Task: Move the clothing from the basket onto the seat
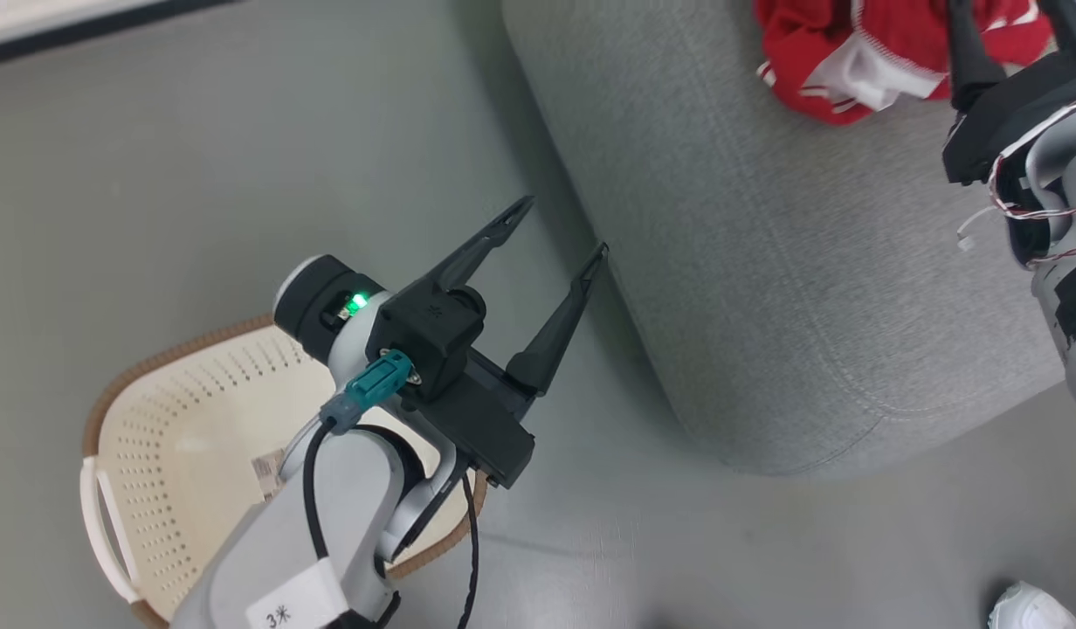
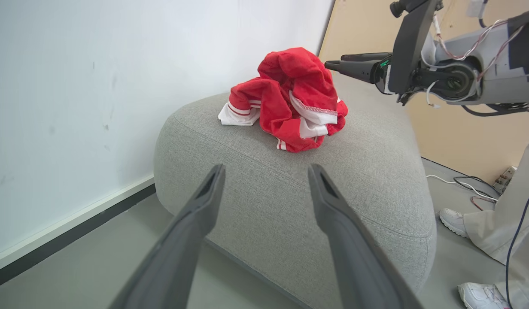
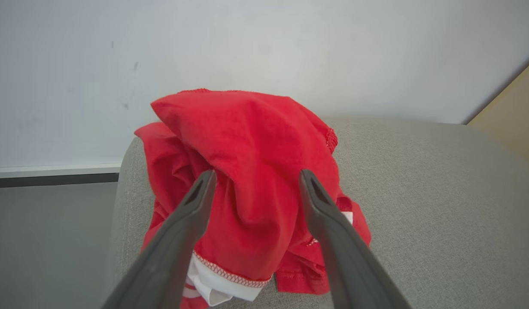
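Nearby, seemingly 2 shoes (image 2: pixel 454 222) beside seat (image 2: pixel 290 201).

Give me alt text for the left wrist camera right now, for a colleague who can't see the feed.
A crumpled pile of red and white clothing lies on top of the grey seat. The left gripper, open, points toward it from the foreground; the right gripper extends in from the right, tips near the pile.

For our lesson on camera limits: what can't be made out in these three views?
Basket floor: head view, partly behind the left forearm.
Clothing: head view, cut by the top edge; folds hide any lettering.
Right gripper fingertips: head view, beyond the top edge.
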Robot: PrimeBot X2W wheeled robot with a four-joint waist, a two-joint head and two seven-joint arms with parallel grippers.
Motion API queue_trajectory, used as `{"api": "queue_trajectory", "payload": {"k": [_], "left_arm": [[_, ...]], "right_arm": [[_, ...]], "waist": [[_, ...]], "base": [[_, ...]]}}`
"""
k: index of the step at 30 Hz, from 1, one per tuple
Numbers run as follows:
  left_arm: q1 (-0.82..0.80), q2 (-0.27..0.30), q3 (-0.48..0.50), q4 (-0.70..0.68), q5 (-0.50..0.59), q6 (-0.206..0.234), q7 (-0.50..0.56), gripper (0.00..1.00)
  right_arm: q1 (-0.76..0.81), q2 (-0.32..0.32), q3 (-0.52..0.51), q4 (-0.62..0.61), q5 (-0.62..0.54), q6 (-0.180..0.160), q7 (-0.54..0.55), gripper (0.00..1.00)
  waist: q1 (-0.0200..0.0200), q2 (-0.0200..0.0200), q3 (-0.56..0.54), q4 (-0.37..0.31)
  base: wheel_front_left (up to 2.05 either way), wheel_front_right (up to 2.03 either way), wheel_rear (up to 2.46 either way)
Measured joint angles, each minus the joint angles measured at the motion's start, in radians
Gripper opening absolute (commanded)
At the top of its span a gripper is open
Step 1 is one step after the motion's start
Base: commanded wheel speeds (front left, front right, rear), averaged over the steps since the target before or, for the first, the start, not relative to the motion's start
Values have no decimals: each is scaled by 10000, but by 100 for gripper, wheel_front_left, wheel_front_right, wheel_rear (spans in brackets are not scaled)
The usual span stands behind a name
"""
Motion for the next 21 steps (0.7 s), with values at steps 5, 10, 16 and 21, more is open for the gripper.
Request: {"api": "queue_trajectory", "payload": {"k": [5, 10, 16, 21], "left_arm": [[25, -257, 4, 581, -169, -4, -378, 100], [268, -374, 163, 1135, -441, -29, -817, 100], [802, -435, 548, 1680, -667, 161, -1336, 100], [1337, -527, 823, 2082, -976, 387, -1730, 100]], "right_arm": [[233, 107, 117, -173, -2, 42, -2, 100], [816, 399, 182, -520, -27, 94, -31, 100], [1615, 562, 184, -984, 13, 115, -46, 100], [2618, 840, 230, -1344, 121, 115, -46, 100]], "waist": [[-1, 0, -597, -93], [-2, -3, -1266, -73], [-3, -3, -2096, 144], [-3, -3, -2778, 480]], "base": [[0, 0, 0], [0, 0, 0], [0, 0, 0], [0, 0, 0]]}}
